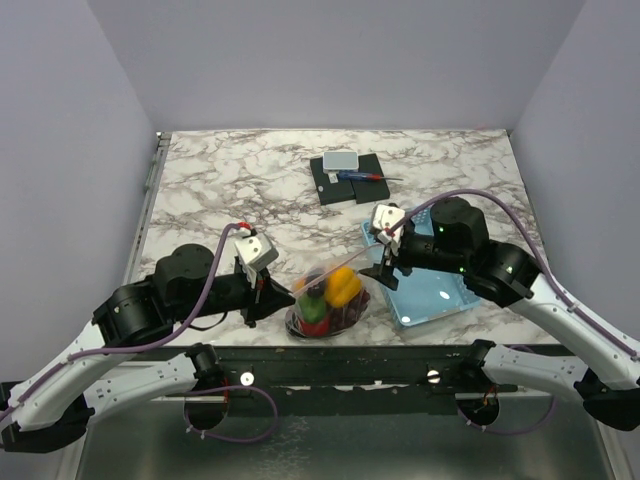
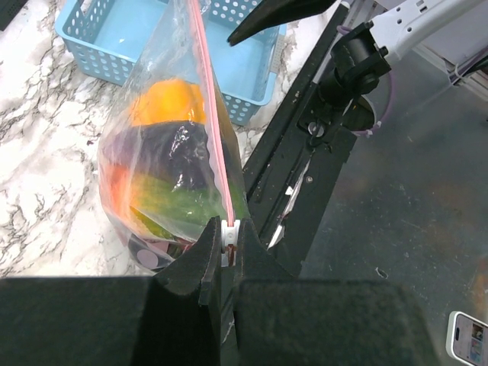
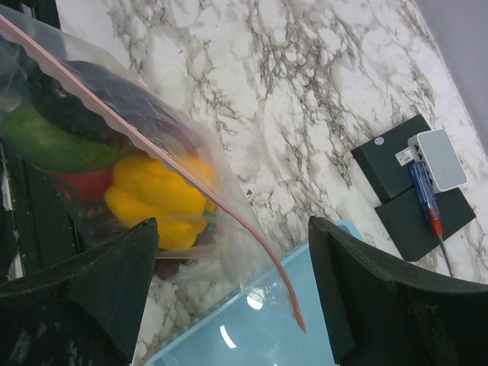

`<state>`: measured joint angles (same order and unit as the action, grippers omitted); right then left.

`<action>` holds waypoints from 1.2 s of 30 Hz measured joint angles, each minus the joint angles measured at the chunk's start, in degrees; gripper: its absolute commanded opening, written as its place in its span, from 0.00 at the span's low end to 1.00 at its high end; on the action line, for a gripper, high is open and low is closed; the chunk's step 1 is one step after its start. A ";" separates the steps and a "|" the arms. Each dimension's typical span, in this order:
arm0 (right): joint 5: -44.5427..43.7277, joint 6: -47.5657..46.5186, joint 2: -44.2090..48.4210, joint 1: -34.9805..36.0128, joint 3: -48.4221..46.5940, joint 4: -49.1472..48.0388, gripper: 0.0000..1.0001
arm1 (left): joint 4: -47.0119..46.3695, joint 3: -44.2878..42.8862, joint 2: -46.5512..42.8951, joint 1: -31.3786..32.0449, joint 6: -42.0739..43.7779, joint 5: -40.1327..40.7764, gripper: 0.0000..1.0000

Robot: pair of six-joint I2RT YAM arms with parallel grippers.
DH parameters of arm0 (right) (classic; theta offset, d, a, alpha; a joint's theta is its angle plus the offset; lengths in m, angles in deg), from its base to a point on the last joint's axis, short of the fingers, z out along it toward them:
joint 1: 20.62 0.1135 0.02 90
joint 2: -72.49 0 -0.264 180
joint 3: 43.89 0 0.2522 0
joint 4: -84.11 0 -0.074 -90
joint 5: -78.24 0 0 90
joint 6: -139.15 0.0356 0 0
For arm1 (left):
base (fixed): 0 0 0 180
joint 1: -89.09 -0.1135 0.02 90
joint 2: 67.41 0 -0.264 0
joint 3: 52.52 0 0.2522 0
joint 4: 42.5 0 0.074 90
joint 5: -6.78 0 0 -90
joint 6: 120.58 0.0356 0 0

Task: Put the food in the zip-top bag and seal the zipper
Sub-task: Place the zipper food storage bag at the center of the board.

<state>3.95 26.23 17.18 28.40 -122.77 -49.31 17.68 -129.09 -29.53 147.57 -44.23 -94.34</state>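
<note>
Marble table (image 1: 230, 180) holds the crinkly zip-top bag (image 1: 330, 300), bulging with colourful food (image 3: 160, 194).

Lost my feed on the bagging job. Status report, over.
Left gripper shut on the zipper, near end; right gripper open beside its far end. Food inside the zip-top bag; seal unconfirmed. Blue basket beside the bag.

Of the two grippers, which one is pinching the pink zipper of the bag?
The left gripper: its jaws are shut on one end of the zipper. The right gripper stands wide open.
</note>
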 measured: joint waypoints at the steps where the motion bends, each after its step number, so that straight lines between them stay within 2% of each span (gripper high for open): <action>1: 0.00 -1.09 -0.63 0.00 -0.07 0.31 0.84 | 0.00 0.00 -0.11 0.00 0.04 0.00 0.00; 7: 0.48 -5.31 -4.24 0.00 -0.44 2.51 0.79 | 0.07 0.00 -0.90 0.00 0.68 0.00 0.00; 9: 0.61 -6.08 -4.39 0.00 -0.44 3.32 0.72 | 0.11 -0.02 -1.09 0.00 0.83 0.00 0.00; 11: 0.92 -6.71 -4.31 0.00 -0.44 3.43 0.56 | 0.15 -0.02 -1.09 0.00 0.87 -0.02 0.00; 14: 1.75 -7.43 -4.31 0.00 -0.44 3.63 0.22 | 0.20 -0.02 -1.09 0.00 0.98 -0.02 0.00; 15: 1.84 -7.63 -4.31 0.00 -0.44 3.76 0.11 | 0.20 -0.02 -1.09 0.00 1.03 -0.02 0.02; 16: 1.99 -7.69 -4.31 0.00 -0.44 3.80 0.03 | 0.22 -0.02 -1.09 0.00 1.05 -0.02 0.07; 19: 2.25 -7.78 -4.24 -0.02 -0.44 3.87 0.00 | 0.28 -0.09 -1.01 -0.02 1.11 0.02 0.37; 21: 2.45 -7.76 -3.96 -0.02 -0.44 3.89 0.01 | 0.44 -0.31 -0.72 0.00 1.31 0.09 0.52; 26: 3.61 -7.74 -2.25 -0.02 -0.39 4.28 0.01 | 0.94 -3.43 2.80 0.00 2.67 0.33 0.77; 29: 4.20 -7.61 -1.40 -0.02 -0.39 4.68 0.01 | 1.01 -6.03 5.95 0.00 3.65 0.42 0.82; 36: 5.25 -7.15 -1.14 -0.02 -0.33 4.83 0.00 | 0.68 -12.74 15.56 0.00 7.41 -0.07 0.84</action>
<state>9.19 19.08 16.05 28.38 -123.10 -44.48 18.35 -141.83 -13.96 147.57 -36.82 -94.40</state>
